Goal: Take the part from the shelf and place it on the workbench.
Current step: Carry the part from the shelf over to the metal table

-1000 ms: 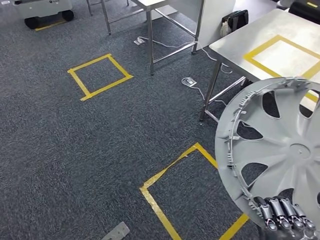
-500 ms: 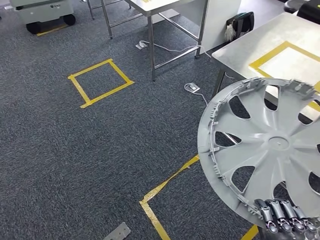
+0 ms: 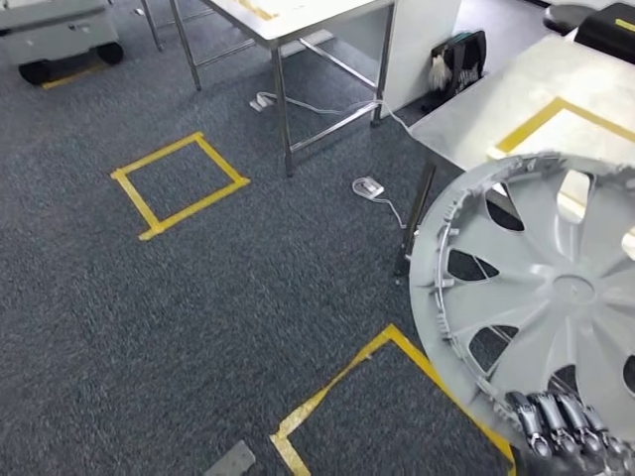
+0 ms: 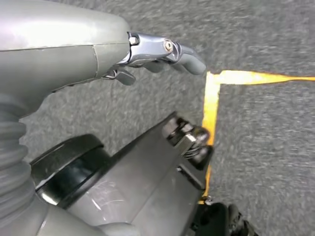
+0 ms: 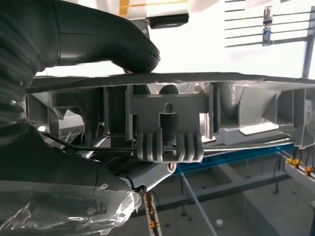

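Note:
The part is a large silver wheel cover (image 3: pixel 547 297) with curved spokes, held up in the lower right of the head view. My right hand (image 3: pixel 566 424) grips its near rim from below, fingers curled over the edge. In the right wrist view the thumb (image 5: pixel 111 42) lies on one face of the cover's rim (image 5: pixel 167 118) and the dark fingers press the other. The workbench (image 3: pixel 479 109), a pale table with a yellow tape rectangle (image 3: pixel 547 114), stands behind the cover at the upper right. My left hand (image 4: pixel 159 51) hangs beside my body over the carpet, fingers apart, holding nothing.
Yellow tape squares mark the grey carpet (image 3: pixel 176 178) (image 3: pixel 374 387). A metal-legged table (image 3: pixel 300 20) stands at the back, with cables and a floor socket (image 3: pixel 367 186) near the workbench leg (image 3: pixel 416 213). A wheeled cart base (image 3: pixel 53 40) sits far left.
The whole view has shifted as I walk and turn; the workbench is nearer. The wheel cover stays in my right hand, swinging slightly left and then back right in the picture.

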Motion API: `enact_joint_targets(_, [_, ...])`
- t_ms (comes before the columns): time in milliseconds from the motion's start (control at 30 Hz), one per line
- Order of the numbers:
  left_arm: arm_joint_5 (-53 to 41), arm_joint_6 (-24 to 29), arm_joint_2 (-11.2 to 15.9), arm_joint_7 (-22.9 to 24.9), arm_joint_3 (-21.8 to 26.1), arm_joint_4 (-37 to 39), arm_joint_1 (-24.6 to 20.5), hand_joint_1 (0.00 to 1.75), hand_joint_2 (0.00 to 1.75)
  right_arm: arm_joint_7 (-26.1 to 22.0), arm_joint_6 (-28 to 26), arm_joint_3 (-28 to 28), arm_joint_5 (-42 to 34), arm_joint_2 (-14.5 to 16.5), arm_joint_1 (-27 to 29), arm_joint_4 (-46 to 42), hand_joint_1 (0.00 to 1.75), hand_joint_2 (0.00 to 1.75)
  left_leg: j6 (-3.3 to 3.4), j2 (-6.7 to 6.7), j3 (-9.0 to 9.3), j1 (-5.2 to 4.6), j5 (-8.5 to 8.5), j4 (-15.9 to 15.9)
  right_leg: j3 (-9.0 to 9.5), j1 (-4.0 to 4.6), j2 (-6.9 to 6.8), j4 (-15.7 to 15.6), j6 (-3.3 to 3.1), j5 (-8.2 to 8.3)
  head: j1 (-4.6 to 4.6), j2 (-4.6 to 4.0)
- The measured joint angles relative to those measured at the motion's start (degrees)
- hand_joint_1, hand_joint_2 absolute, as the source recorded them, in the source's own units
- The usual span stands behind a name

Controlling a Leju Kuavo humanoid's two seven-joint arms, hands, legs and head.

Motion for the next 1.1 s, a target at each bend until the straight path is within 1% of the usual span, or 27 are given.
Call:
enact_joint_targets(33, [0.2, 0.0, 0.0, 0.0, -0.4, 0.0, -0.1, 0.00, 1.75, 0.1, 0.0, 0.0, 0.0, 0.0, 0.0, 0.0, 1.75, 1.75, 0.31, 0.21, 0.78, 0.09, -0.06, -0.3, -0.32, 0.01, -0.33, 1.6, 0.27, 0.46, 0.18, 0.00])
enact_joint_targets(67, [0.4, 0.1, -0.1, 0.1, -0.7, 0.0, -0.1, 0.00, 1.75, 0.1, 0.0, 0.0, 0.0, 0.0, 0.1, 0.0, 1.75, 1.75, 0.52, 0.46, 1.58, 0.17, -0.33, -0.3, -1.61, 0.01, -0.78, 4.0, 0.49, 0.48, 0.32, 0.00])
enact_joint_targets(100, [0.5, 0.1, -0.1, 0.2, -1.0, 0.0, -0.2, 0.00, 1.75, 0.1, 0.0, 0.0, 0.0, 0.0, 0.0, 0.0, 1.75, 1.75, 0.65, 0.71, 2.25, 0.20, -0.75, -0.3, -3.69, 0.00, -1.27, 7.2, 0.71, -0.02, 0.45, 0.01])
enact_joint_targets(133, [0.6, 0.1, -0.1, 0.3, -1.1, 0.0, -0.2, 0.00, 1.75, 0.1, 0.0, 0.0, 0.0, 0.0, 0.0, 0.0, 1.75, 1.75, 0.77, 0.98, 2.89, 0.20, -1.35, -0.3, -6.14, 0.00, -1.60, 10.6, 0.87, -1.38, 0.56, 0.01])
enact_joint_targets(167, [0.7, 0.2, -0.1, 0.4, -1.3, 0.0, -0.2, 0.00, 1.75, 0.1, 0.0, -0.1, 0.0, 0.0, 0.0, 0.0, 1.75, 1.75, 0.86, 1.24, 3.54, 0.20, -2.02, -0.3, -8.50, -0.01, -1.74, 13.0, 0.96, -3.68, 0.57, 0.01])
enact_joint_targets(200, [0.8, 0.2, -0.1, 0.5, -1.4, 0.0, -0.2, 0.00, 1.75, 0.1, 0.0, -0.1, 0.0, 0.0, 0.0, 0.0, 1.75, 1.75, 0.91, 1.47, 4.32, 0.21, -2.76, -0.3, -10.33, -0.02, -1.81, 14.2, 1.03, -6.12, 0.59, 0.01])
enact_joint_targets(233, [0.8, 0.2, -0.1, 0.5, -1.5, 0.0, -0.2, 0.00, 1.75, 0.1, 0.0, -0.1, 0.0, 0.0, 0.1, 0.0, 1.75, 1.75, 0.95, 1.69, 5.29, 0.22, -3.59, -0.3, -11.52, -0.04, -1.90, 13.8, 1.07, -7.59, 0.66, 0.01])
enact_joint_targets(267, [0.8, 0.2, -0.2, 0.5, -1.7, 0.0, -0.2, 0.00, 1.75, 0.1, 0.0, -0.1, 0.0, 0.0, 0.1, 0.0, 1.75, 1.75, 0.94, 1.96, 6.38, 0.23, -4.44, -0.3, -12.08, -0.06, -2.14, 12.0, 1.06, -7.20, 0.67, 0.01])
enact_joint_targets(300, [0.8, 0.2, -0.2, 0.5, -1.8, 0.0, -0.2, 0.00, 1.75, 0.0, 0.0, -0.2, 0.0, 0.0, 0.2, 0.0, 1.75, 1.75, 0.87, 2.29, 7.49, 0.23, -5.33, -0.4, -12.22, -0.04, -2.93, 9.2, 1.01, -4.46, 0.68, 0.01])
enact_joint_targets(333, [0.8, 0.3, -0.2, 0.5, -1.9, 0.0, -0.2, 0.00, 1.75, 0.0, 0.0, -0.2, 0.0, 0.0, 0.2, 0.0, 1.75, 1.75, 0.73, 2.66, 8.59, 0.15, -6.20, -0.3, -12.30, -0.01, -4.32, 6.4, 0.84, -0.09, 0.66, 0.01])
enact_joint_targets(367, [0.8, 0.3, -0.2, 0.5, -1.9, 0.0, -0.2, 0.00, 1.75, 0.0, 0.0, -0.2, 0.0, 0.0, 0.1, 0.1, 1.75, 1.75, 0.53, 3.05, 9.37, 0.01, -6.95, -0.2, -12.30, 0.09, -5.42, 4.1, 0.55, 3.59, 0.64, 0.01])
enact_joint_targets(400, [0.8, 0.3, -0.2, 0.5, -2.0, 0.0, -0.2, 0.00, 1.75, 0.0, 0.0, -0.2, 0.0, 0.0, 0.1, 0.1, 1.75, 1.75, 0.25, 3.50, 9.87, -0.14, -7.56, -0.2, -12.24, 0.21, -6.02, 2.8, 0.17, 6.48, 0.58, 0.01])
enact_joint_targets(433, [0.8, 0.3, -0.1, 0.6, -2.0, 0.0, -0.2, 0.00, 1.75, 0.1, 0.0, -0.2, 0.0, 0.0, 0.0, 0.1, 1.75, 1.75, -0.05, 3.90, 10.25, -0.24, -7.95, -0.2, -12.28, 0.31, -5.92, 2.4, -0.22, 7.71, 0.57, 0.01])
enact_joint_targets(500, [0.8, 0.3, -0.2, 0.6, -2.0, 0.0, -0.3, 0.00, 1.75, 0.2, 0.0, -0.3, 0.0, 0.0, 0.0, 0.1, 1.75, 1.75, -0.65, 4.16, 10.57, -0.15, -8.23, -0.3, -11.76, 0.28, -4.12, 2.1, -0.90, 7.83, 0.52, 0.01])
enact_joint_targets(567, [0.8, 0.4, -0.2, 0.6, -2.2, 0.0, -0.5, 0.00, 1.75, 0.2, 0.0, -0.3, 0.0, 0.0, 0.0, 0.1, 1.75, 1.75, -1.21, 2.62, 9.57, 0.12, -8.82, 2.1, -11.12, -0.01, -2.76, 1.5, -1.32, 7.87, 0.47, 0.01])
enact_joint_targets(633, [0.8, 0.4, -0.2, 0.6, -2.3, 0.0, -0.5, 0.00, 1.75, 0.2, 0.0, -0.4, 0.0, 0.0, -0.1, 0.1, 1.75, 1.75, -1.64, 1.04, 5.79, 0.33, -11.22, 8.4, -10.66, -0.16, -1.45, 1.1, -1.70, 7.71, 0.46, 0.01])
enact_joint_targets(700, [0.8, 0.4, -0.2, 0.6, -2.4, 0.0, -0.4, 0.00, 1.75, 0.2, 0.0, -0.5, 0.0, 0.0, -0.2, 0.1, 1.75, 1.75, -1.82, 0.74, 1.43, 0.39, -13.42, 14.2, -10.41, -0.18, 0.07, 1.1, -1.97, 7.44, 0.46, 0.01])
enact_joint_targets(733, [0.8, 0.4, -0.1, 0.6, -2.4, 0.0, -0.3, 0.00, 1.75, 0.2, 0.0, -0.5, 0.0, 0.0, -0.2, 0.1, 1.75, 1.75, -1.81, 0.69, 0.27, 0.40, -13.03, 14.9, -10.24, -0.18, 0.86, 1.1, -2.00, 7.31, 0.47, 0.01])
enact_joint_targets(767, [0.8, 0.4, -0.1, 0.6, -2.4, 0.0, -0.3, 0.00, 1.75, 0.2, 0.0, -0.5, 0.0, 0.0, -0.2, 0.1, 1.75, 1.75, -1.74, 0.54, 0.06, 0.41, -11.37, 13.6, -10.02, -0.20, 1.66, 1.1, -1.97, 7.20, 0.47, 0.01])
enact_joint_targets(800, [0.8, 0.4, -0.1, 0.6, -2.4, 0.0, -0.3, 0.00, 1.75, 0.2, 0.0, -0.5, 0.0, 0.0, -0.2, 0.1, 1.75, 1.75, -1.64, 0.12, 0.74, 0.44, -8.82, 10.6, -9.81, -0.25, 2.45, 1.1, -1.91, 7.09, 0.47, 0.01])
enact_joint_targets(833, [0.8, 0.4, -0.1, 0.6, -2.4, 0.0, -0.3, 0.00, 1.75, 0.2, 0.0, -0.5, 0.0, 0.0, -0.2, 0.1, 1.75, 1.75, -1.55, -1.15, 1.80, 0.55, -6.25, 6.9, -9.68, -0.31, 3.19, 1.1, -1.78, 6.99, 0.48, 0.01])
enact_joint_targets(867, [0.8, 0.4, -0.1, 0.6, -2.4, 0.0, -0.3, 0.00, 1.75, 0.2, 0.0, -0.5, 0.0, 0.0, -0.2, 0.1, 1.75, 1.75, -1.42, -2.52, 2.80, 0.67, -4.85, 3.6, -9.71, -0.37, 3.94, 1.1, -1.58, 6.96, 0.50, 0.01])
enact_joint_targets(933, [0.9, 0.4, 0.0, 0.6, -2.4, 0.0, -0.3, 0.00, 1.75, 0.3, 0.0, -0.5, 0.0, 0.0, -0.2, 0.1, 1.75, 1.75, -1.11, -4.57, 3.75, 0.76, -3.87, 0.2, -10.16, -0.56, 5.27, 1.1, -0.90, 6.99, 0.51, 0.01])
enact_joint_targets(967, [0.9, 0.4, 0.0, 0.6, -2.4, 0.0, -0.3, 0.00, 1.75, 0.3, 0.0, -0.5, 0.0, 0.0, -0.1, 0.1, 1.75, 1.75, -0.88, -4.37, 3.88, 0.70, -3.99, -0.1, -10.48, -0.67, 5.92, 1.0, -0.46, 7.07, 0.53, 0.01])
enact_joint_targets(1000, [0.9, 0.4, -0.1, 0.6, -2.4, 0.0, -0.3, 0.00, 1.75, 0.3, 0.0, -0.5, 0.0, 0.0, 0.0, 0.1, 1.75, 1.75, -0.62, -3.79, 4.06, 0.76, -3.45, -0.3, -10.67, -0.73, 6.39, 0.8, -0.06, 7.08, 0.51, 0.01])
enact_joint_targets(1033, [0.9, 0.4, -0.1, 0.6, -2.4, 0.0, -0.4, 0.00, 1.75, 0.3, 0.0, -0.5, 0.0, 0.0, 0.2, 0.1, 1.75, 1.75, -0.33, -3.12, 4.29, 0.84, -3.17, -0.6, -10.85, -0.62, 5.77, 1.0, 0.29, 6.80, 0.59, 0.01])
enact_joint_targets(1100, [0.9, 0.4, -0.2, 0.5, -2.4, 0.0, -0.4, 0.00, 1.75, 0.4, 0.0, -0.6, 0.0, 0.0, 0.2, 0.1, 1.75, 1.75, 0.25, -1.56, 4.75, 1.04, -3.00, -1.1, -12.36, -0.31, 2.50, 4.4, 0.81, 4.56, 0.98, 0.01])
